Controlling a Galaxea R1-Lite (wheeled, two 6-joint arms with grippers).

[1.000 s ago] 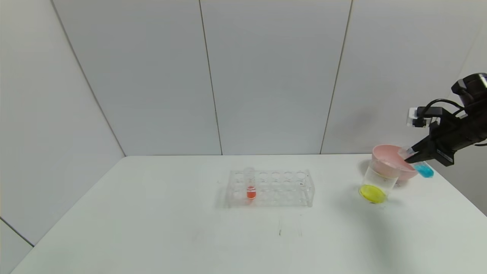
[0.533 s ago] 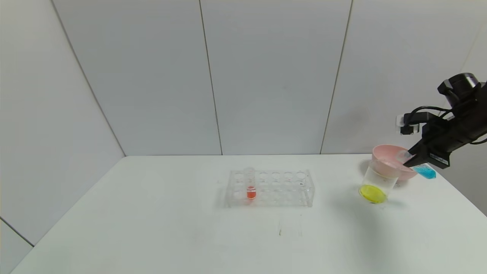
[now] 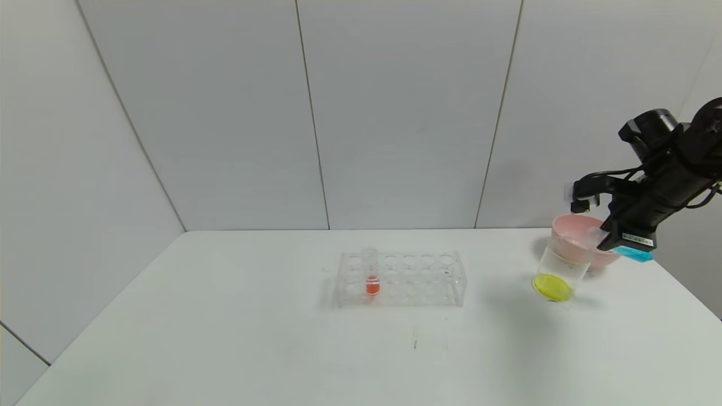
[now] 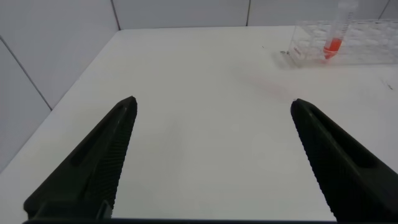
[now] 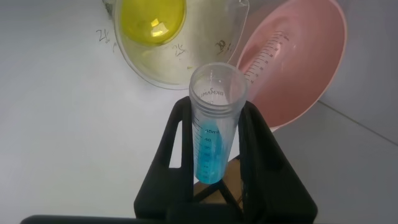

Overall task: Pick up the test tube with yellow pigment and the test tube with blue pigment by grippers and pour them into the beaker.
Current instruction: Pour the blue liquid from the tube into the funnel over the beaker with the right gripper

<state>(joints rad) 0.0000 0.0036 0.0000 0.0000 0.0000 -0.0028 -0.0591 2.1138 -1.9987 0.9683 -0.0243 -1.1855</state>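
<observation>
My right gripper (image 3: 610, 241) is shut on the test tube with blue pigment (image 3: 636, 254) and holds it tilted, nearly level, above the table. The tube's open mouth points toward the beaker (image 3: 559, 269), just above the beaker's rim and in front of the pink bowl. The beaker holds yellow liquid at its bottom. In the right wrist view the blue tube (image 5: 210, 149) sits between the gripper's (image 5: 214, 107) fingers, with the beaker (image 5: 147, 63) beyond its mouth. The emptied test tube with yellow pigment lies in the pink bowl. My left gripper (image 4: 212, 102) is open and empty over bare table.
A pink bowl (image 3: 597, 248) stands right behind the beaker and also shows in the right wrist view (image 5: 298, 56). A clear tube rack (image 3: 401, 279) in the table's middle holds one tube with red-orange liquid (image 3: 371, 272). The table's right edge runs close by the bowl.
My right wrist has turned. The blue tube has tipped from steeply slanted to nearly level, its mouth nearer the beaker.
</observation>
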